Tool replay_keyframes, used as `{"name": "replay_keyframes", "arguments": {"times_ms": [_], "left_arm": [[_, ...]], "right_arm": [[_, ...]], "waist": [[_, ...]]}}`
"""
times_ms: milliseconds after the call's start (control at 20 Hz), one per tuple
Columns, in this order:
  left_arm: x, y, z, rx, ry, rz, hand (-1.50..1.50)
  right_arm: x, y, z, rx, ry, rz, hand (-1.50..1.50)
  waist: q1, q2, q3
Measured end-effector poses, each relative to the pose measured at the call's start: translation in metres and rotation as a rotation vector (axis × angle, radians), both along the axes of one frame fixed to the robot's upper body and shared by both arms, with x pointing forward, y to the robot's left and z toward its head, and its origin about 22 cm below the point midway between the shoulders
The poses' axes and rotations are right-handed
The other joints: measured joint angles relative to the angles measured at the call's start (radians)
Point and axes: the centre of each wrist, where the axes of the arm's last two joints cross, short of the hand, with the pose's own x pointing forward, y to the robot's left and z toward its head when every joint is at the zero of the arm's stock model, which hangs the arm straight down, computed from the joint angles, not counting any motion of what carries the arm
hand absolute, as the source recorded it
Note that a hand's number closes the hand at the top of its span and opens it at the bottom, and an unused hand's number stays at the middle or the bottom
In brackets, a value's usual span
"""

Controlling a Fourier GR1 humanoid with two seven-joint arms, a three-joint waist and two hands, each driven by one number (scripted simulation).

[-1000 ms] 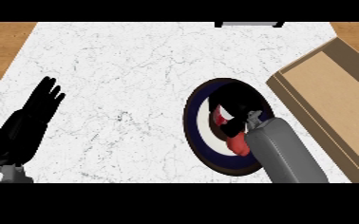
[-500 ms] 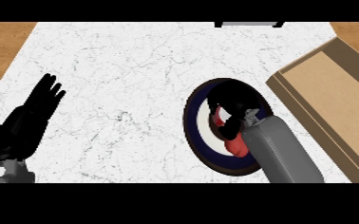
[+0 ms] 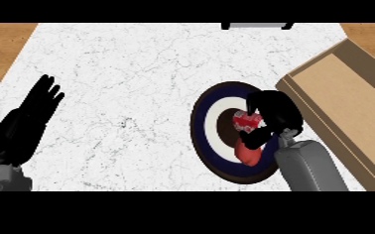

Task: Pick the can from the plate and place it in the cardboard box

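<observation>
Stage: grasp step, by my reading; lift and transfer to box not yet done.
Right robot hand (image 3: pixel 273 113): fingers curled round the can (image 3: pixel 247 122), over the plate (image 3: pixel 207 129).
Can: red, in the hand's curl, low over the plate's centre; contact with the plate could not be told.
Red patch: just below the hand on the plate, nature unclear.
Box (image 3: pixel 333 94): just right of the right robot hand, open, nothing seen inside.
Left robot hand (image 3: pixel 29 116): far left over the bench (image 3: pixel 132 69), fingers straight, holding nothing, resting.
Done: can enclosed.
Left: raise, carry right, release in box.
Count: one can, one plate, one box, two robot hands.
</observation>
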Motion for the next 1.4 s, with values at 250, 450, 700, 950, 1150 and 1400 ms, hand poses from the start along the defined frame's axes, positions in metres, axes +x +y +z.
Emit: {"name": "replay_keyframes", "arguments": {"times_ms": [250, 450, 700, 950, 1150, 1400], "left_arm": [[-0.005, -0.003, -0.001, 0.004, 0.001, -0.002, 0.00], [-0.004, -0.003, 0.002, 0.004, 0.000, 0.003, 0.00], [-0.004, -0.006, -0.003, -0.002, 0.001, 0.001, 0.00], [-0.006, -0.012, -0.005, -0.004, 0.004, 0.000, 0.00], [0.003, -0.007, -0.008, -0.002, -0.004, 0.001, 0.00], [0.003, -0.012, -0.004, -0.005, -0.005, -0.008, 0.00]], "right_arm": [[-0.030, -0.005, 0.022, -0.005, -0.110, -0.049, 1.50], [-0.049, -0.002, 0.067, 0.010, -0.236, -0.048, 1.50], [-0.071, 0.002, 0.131, 0.041, -0.430, -0.109, 1.50], [-0.081, -0.003, 0.172, 0.047, -0.559, -0.249, 1.50], [-0.079, -0.022, 0.195, 0.042, -0.624, -0.339, 1.50], [-0.066, -0.058, 0.209, 0.027, -0.646, -0.417, 1.50]], "waist": [[0.000, 0.005, 0.002], [-0.002, 0.005, 0.002], [-0.002, 0.004, 0.002], [0.004, 0.006, 0.002], [0.003, 0.008, 0.002], [0.007, 0.009, 0.003]]}}
